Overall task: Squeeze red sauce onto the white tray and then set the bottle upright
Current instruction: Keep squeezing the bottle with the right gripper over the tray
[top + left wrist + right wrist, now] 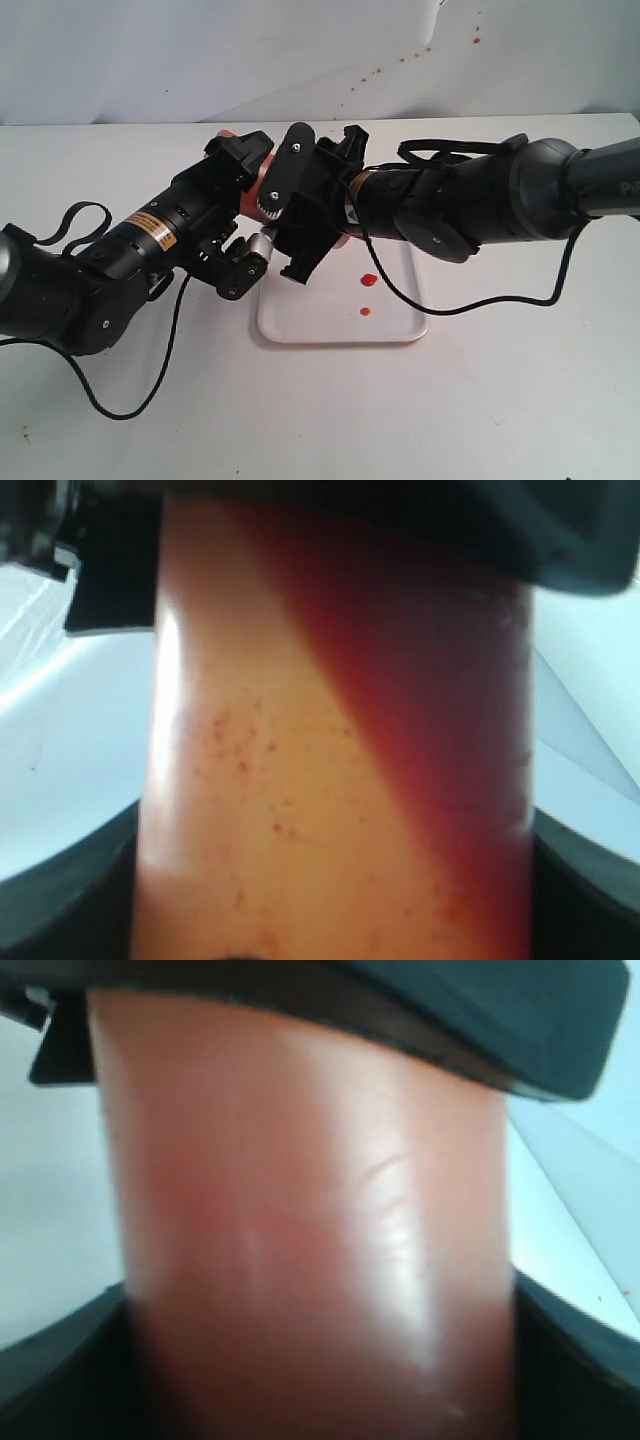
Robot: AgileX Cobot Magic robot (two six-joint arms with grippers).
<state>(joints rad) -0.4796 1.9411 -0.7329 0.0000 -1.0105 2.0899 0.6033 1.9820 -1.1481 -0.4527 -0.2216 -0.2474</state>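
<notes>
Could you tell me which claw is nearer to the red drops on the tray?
Right. The right claw holds the bottle over the tray, just left of the drops in the exterior view; the left claw grips it farther left, at the tray's edge.

Exterior: set high and off the arms, tilted down on the table [520,400], with the wall [150,50] along the far edge. Mid-range; both arms and the white tray [400,322] are in frame. Left wrist: looks out along its fingers [70,910], very close; the bottle [330,780] between them fills the frame, soft focus. Right wrist: same setup along its own fingers [560,1030], the bottle between them blurrier. All three views share the bottle. The pale surface beyond the fingers could be tray or table, cannot tell.
</notes>
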